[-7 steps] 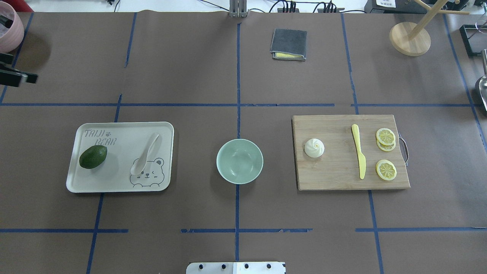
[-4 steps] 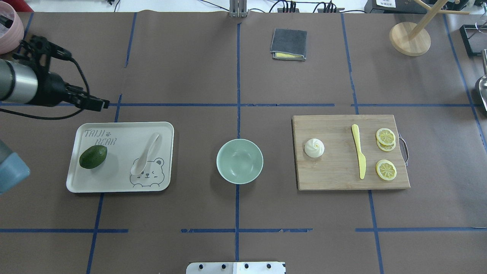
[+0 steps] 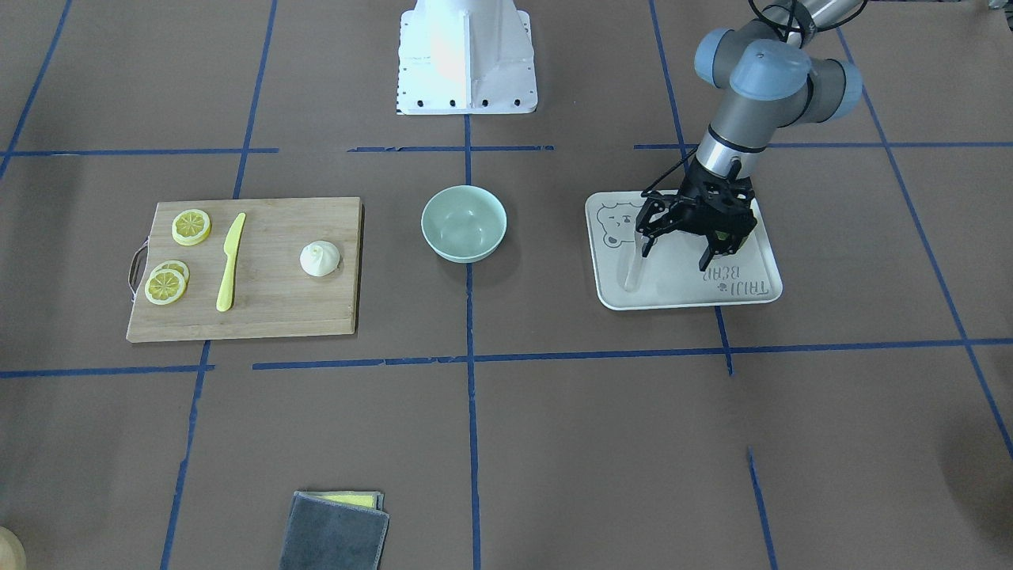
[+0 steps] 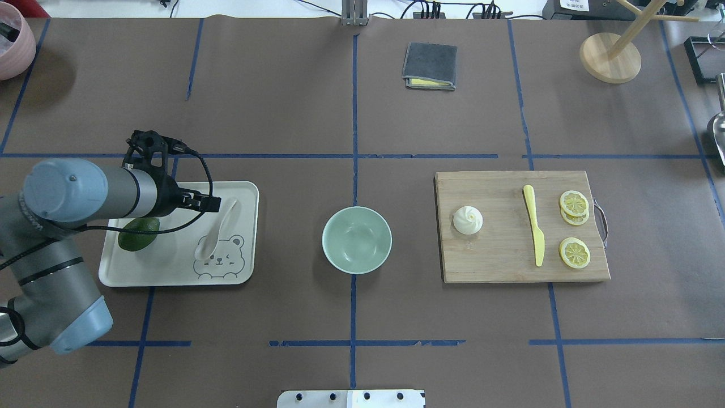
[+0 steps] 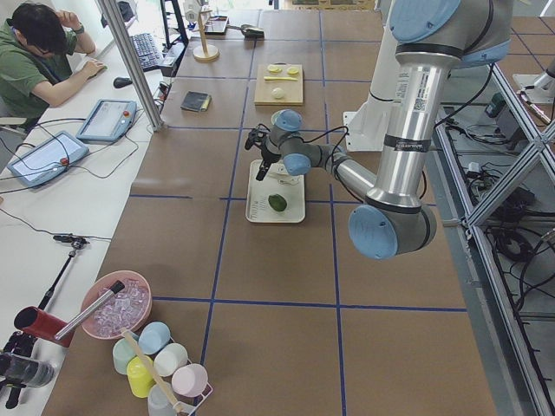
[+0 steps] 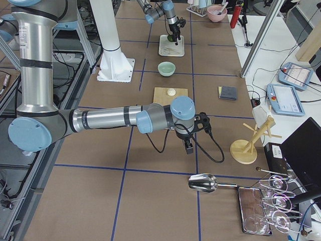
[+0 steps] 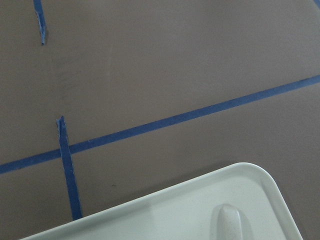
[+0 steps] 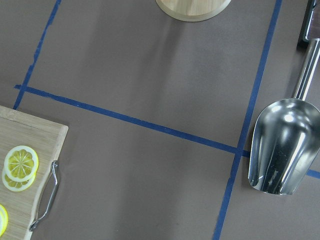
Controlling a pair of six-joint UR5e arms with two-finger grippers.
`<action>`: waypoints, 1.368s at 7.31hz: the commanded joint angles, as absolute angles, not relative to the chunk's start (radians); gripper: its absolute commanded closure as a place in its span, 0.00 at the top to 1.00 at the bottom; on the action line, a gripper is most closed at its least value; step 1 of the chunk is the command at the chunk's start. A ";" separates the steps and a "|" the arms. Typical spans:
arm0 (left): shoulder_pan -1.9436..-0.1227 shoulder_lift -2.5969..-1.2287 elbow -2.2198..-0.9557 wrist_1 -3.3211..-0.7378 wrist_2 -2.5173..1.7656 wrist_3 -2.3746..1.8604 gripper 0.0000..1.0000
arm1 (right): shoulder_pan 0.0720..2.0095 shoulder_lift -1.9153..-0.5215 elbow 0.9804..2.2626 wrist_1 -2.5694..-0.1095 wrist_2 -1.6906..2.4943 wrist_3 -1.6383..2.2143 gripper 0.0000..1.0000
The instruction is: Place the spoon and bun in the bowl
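- The left gripper (image 3: pixel 674 252) is hanging over the white tray (image 4: pixel 175 258) with its jaws spread wide and nothing between them.
- The spoon (image 4: pixel 218 226) is lying flat on that tray, just beside the jaws on the bowl's side. From overhead the fingertips are sitting right next to the end of its handle.
- Its long axis is running away from the robot, slightly slanted. The handle end is pointing to the far edge of the tray and the scoop is resting near the printed bear.
- I'm judging that the jaws need to straddle the handle across that axis, so a small shift toward the bowl and a descent are what is wanted.
- The bowl (image 4: pixel 357 241) is standing empty at mid-table. The bun (image 4: pixel 468 220) is sitting on the cutting board (image 4: pixel 498 255) beyond it, well apart from this arm.
- The right gripper (image 6: pixel 189 145) is hovering off past the board's outer end, so it is the nearer one to the bun. I cannot tell whether its jaws are open or closed.
- The wrist camera is catching only the handle's tip. The arm is covering part of the avocado (image 4: pixel 135 239), and the jaws' height above the tray is hard to make out.
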State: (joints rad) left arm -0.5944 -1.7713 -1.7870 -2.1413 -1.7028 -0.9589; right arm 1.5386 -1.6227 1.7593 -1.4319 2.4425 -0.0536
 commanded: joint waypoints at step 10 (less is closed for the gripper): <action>-0.520 -1.821 -1.749 -2.137 -1.632 -1.015 0.00 | 1.539 -1.621 1.758 -1.431 2.442 -0.052 1.00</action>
State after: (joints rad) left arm -0.5165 -1.8217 -1.7342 -2.1368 -1.6317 -1.0142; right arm 1.5386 -1.6220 1.7574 -1.4321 2.4421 -0.0523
